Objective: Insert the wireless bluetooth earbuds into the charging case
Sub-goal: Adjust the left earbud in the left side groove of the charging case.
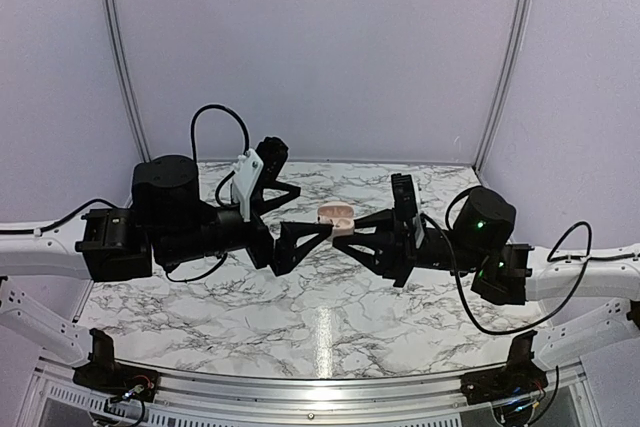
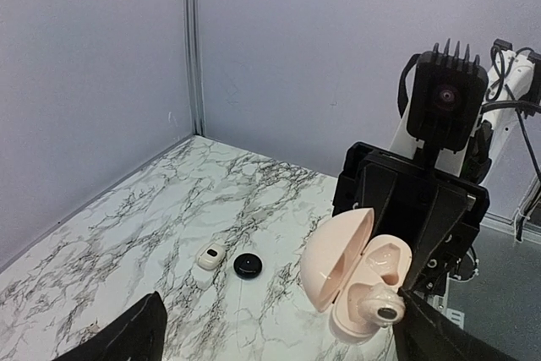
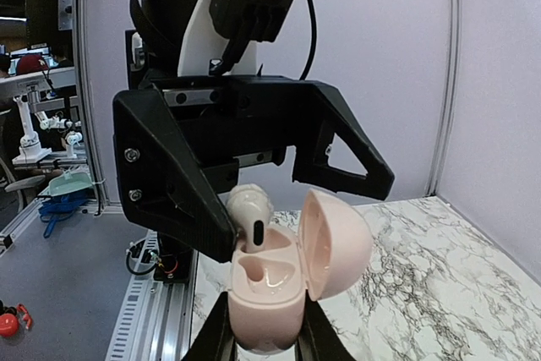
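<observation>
**Left wrist view:** left pincer [image 2: 281, 298] fingers [image 2: 118, 340] are cut off at the six o'clock edge. The white piece [image 2: 210, 256], at nine o'clock of the puck [image 2: 248, 265], is too small to identify.

**Right wrist view:** right pincer [image 3: 264, 319] fingers [image 3: 319, 337] are cut off at six o'clock and cover the case [image 3: 266, 281] flanks. The earbud [image 3: 249, 211] stem end is hidden inside its socket.

**Top view:** the case interior is too small to read. Both arms leave the frame, at three and nine o'clock.

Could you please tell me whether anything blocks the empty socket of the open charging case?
Nothing visible does. The charging case, held by the right gripper, has its lid swung aside. The one earbud stands in the neighbouring socket, between the open fingers of the left gripper, leaving the empty socket uncovered.
</observation>
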Controlling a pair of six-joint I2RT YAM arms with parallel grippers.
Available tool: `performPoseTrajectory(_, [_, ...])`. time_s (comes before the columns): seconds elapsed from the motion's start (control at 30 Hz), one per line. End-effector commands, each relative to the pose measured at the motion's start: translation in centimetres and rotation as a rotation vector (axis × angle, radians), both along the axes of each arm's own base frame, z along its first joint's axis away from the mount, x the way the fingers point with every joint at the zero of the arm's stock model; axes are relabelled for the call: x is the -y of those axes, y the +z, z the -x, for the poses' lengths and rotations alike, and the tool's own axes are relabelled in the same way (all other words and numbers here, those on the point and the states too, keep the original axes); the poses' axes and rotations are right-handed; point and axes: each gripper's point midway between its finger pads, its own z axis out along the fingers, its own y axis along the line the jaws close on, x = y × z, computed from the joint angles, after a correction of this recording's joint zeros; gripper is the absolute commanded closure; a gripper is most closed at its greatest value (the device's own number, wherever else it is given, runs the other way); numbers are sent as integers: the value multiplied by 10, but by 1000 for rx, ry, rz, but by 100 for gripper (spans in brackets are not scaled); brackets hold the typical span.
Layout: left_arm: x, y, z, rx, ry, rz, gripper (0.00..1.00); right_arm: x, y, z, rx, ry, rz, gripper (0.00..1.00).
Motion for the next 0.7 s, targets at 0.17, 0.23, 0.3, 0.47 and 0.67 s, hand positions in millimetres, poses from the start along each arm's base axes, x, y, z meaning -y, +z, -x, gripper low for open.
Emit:
performPoseTrajectory(0.17, [-8,10,1,0,-21,44,5,6,24,28,51,134,-96,100])
performPoseTrajectory(0.23, [-6,8,5,-8,-54,44,5,6,25,31,51,149,-101,100])
performPoseTrajectory(0.3, [-4,7,8,-17,-79,45,5,7,27,33,52,161,-110,100])
performPoseTrajectory(0.47, [-1,4,15,-37,-135,39,4,8,29,33,51,162,-116,100])
performPoseTrajectory(0.67, [-17,-2,-3,-102,-91,61,1,16,22,1,-2,31,-103,100])
